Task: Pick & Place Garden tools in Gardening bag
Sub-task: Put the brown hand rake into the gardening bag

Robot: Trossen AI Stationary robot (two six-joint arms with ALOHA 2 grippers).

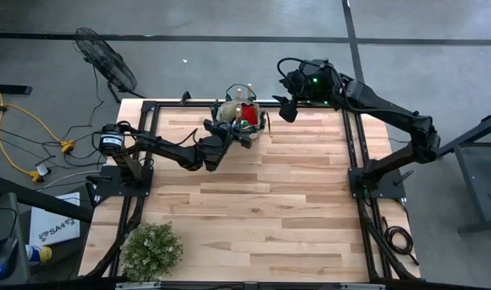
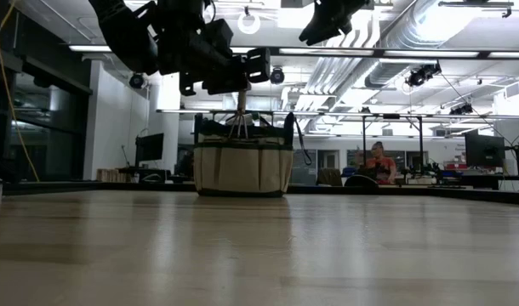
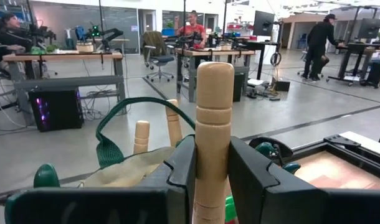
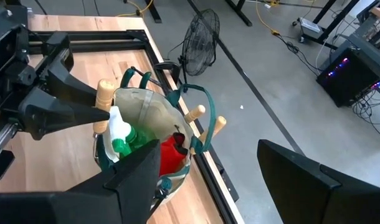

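The beige gardening bag (image 1: 244,115) with green trim stands at the table's far edge. It holds a green sprayer (image 4: 124,142), red shears (image 4: 172,153) and two wooden-handled tools (image 4: 197,113). My left gripper (image 3: 212,180) is over the bag's near-left rim, shut on the upright wooden handle of the wire rake (image 3: 213,118). In the low view the rake's tines (image 2: 241,129) hang at the bag's mouth (image 2: 242,144). My right gripper (image 4: 209,180) is open and empty, raised to the right of the bag (image 1: 288,106). My left gripper pinches the rake's wooden handle (image 3: 212,155) between its two fingers, some way below the handle's rounded top end. The fingers lie level, coming from the table's left, across the handle. The rake hangs upright with its tines down at the bag's mouth.
A bushy green plant (image 1: 151,250) sits at the table's near-left corner. A dark metal frame (image 1: 350,149) runs along the table's edges. A fan (image 1: 107,58) stands on the floor beyond the far-left corner. People work at desks in the room behind (image 2: 377,161).
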